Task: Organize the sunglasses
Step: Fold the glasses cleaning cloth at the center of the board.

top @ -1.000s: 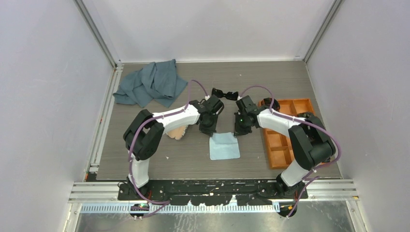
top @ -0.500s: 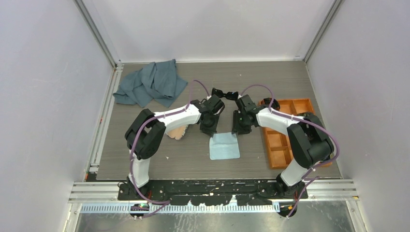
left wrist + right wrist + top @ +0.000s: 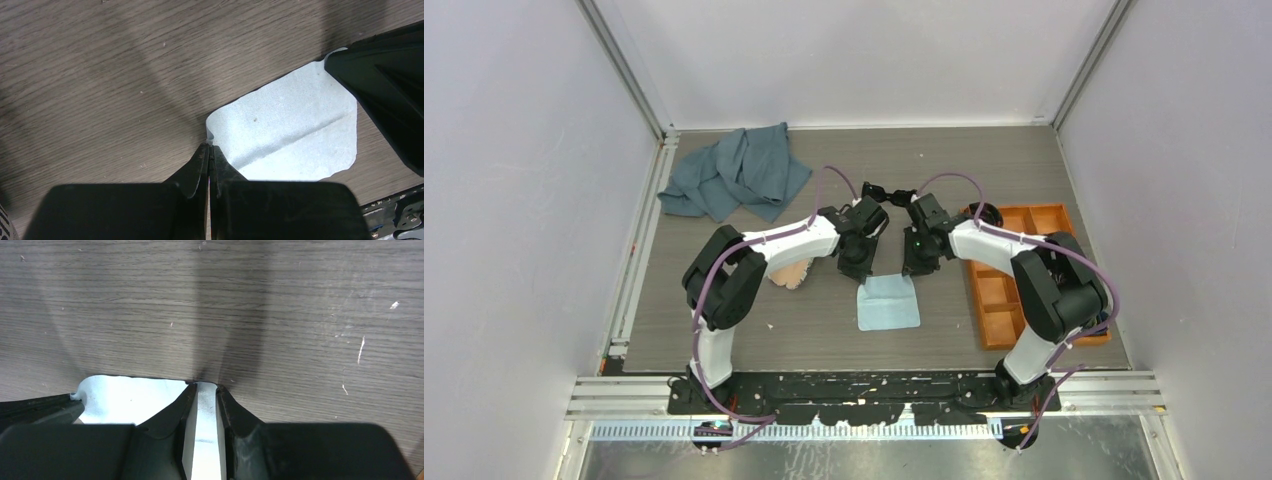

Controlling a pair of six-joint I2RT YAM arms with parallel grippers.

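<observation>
The sunglasses [image 3: 887, 193], a small black pair, lie on the table beyond both wrists, partly behind the right arm's cable. A light blue cloth [image 3: 889, 303] lies flat nearer the bases. My left gripper [image 3: 857, 270] is down at the cloth's far left corner. In the left wrist view the left gripper [image 3: 210, 146] is shut, pinching that corner of the cloth [image 3: 295, 130]. My right gripper [image 3: 205, 385] stands at the cloth's far right corner, its jaws a narrow gap apart with cloth [image 3: 205, 430] showing between them.
A tan patterned case [image 3: 792, 272] lies under the left forearm. An orange compartment tray [image 3: 1004, 300] sits on the right. A crumpled grey-blue towel [image 3: 739, 172] lies at the back left. Walls and rails close in the table.
The right arm has shifted a little left, onto the cloth's far right corner. The left arm and the sunglasses have not moved.
</observation>
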